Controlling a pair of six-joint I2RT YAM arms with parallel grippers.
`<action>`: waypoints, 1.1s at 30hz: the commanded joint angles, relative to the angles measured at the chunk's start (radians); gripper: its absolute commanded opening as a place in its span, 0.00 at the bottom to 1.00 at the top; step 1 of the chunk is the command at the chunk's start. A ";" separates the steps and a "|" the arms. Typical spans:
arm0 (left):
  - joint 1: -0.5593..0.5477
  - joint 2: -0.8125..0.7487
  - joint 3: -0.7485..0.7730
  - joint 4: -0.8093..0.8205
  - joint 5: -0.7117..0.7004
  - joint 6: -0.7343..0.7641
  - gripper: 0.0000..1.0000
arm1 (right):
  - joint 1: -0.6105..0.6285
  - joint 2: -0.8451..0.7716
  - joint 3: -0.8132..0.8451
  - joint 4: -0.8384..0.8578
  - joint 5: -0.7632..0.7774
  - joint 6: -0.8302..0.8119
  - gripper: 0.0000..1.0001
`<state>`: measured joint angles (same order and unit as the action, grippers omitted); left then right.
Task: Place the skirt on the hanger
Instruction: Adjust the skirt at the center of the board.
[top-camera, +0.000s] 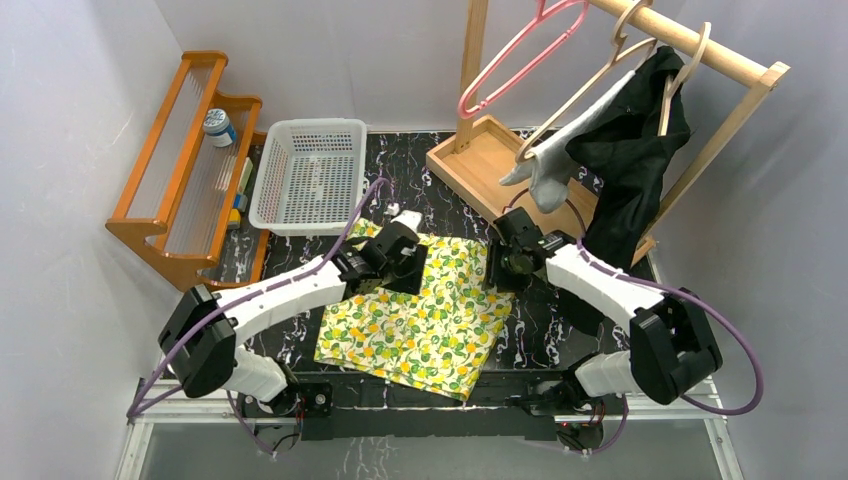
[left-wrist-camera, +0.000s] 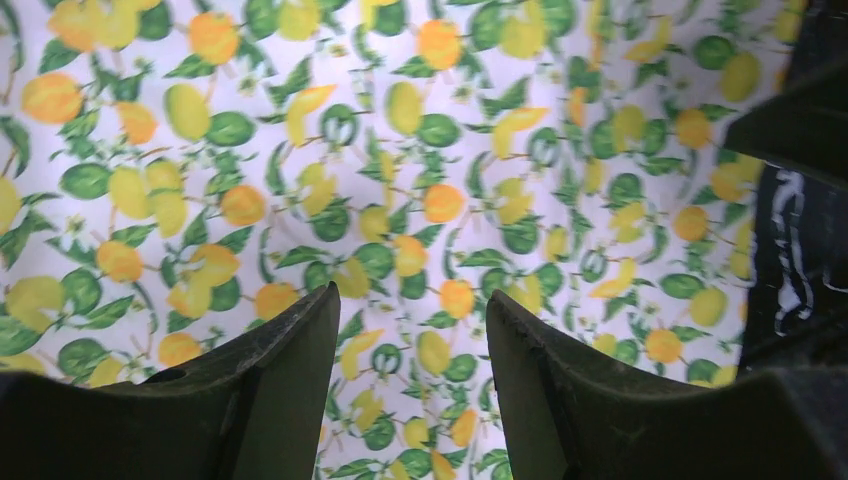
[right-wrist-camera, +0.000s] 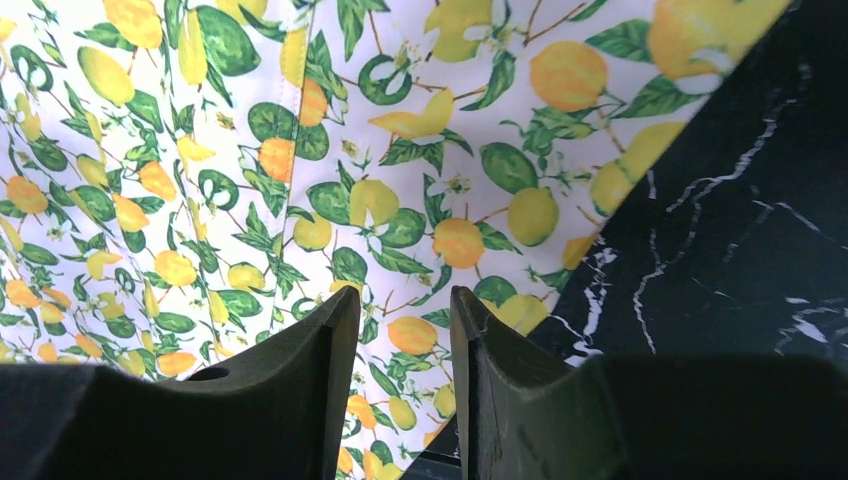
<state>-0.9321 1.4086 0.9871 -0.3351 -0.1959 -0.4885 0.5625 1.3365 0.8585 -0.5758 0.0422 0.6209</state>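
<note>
Skirt: flat lemon-print cloth | table: black marble | hanger: pink, curved

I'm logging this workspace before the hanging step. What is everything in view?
skirt: one, white with lemon print, flat on the table
table: one, black marble
basket: one, white, behind the skirt
shelf rack: one, orange wood, far left
jar: one, white and blue, on the shelf rack
clothes rail: one, pale wood, far right
pink hanger: one, on the rail
wooden hangers: two, pale, on the rail
black garment: one, hanging from the rail
grey garment: one, beside the black one
left hand: one, black, open over the skirt
right hand: one, black, open at the skirt's edge
</note>
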 joint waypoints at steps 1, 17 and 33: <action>0.094 -0.005 -0.055 -0.081 0.026 -0.024 0.55 | -0.004 0.046 -0.038 0.097 -0.089 0.011 0.47; 0.226 0.204 -0.084 -0.013 0.076 -0.045 0.55 | -0.004 0.115 -0.092 -0.108 0.200 0.153 0.43; 0.291 0.466 0.237 0.057 0.252 0.136 0.55 | -0.004 -0.010 -0.035 -0.026 0.156 0.067 0.43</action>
<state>-0.6716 1.8118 1.1446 -0.2996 -0.0395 -0.4149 0.5621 1.3727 0.7650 -0.6628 0.2462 0.7460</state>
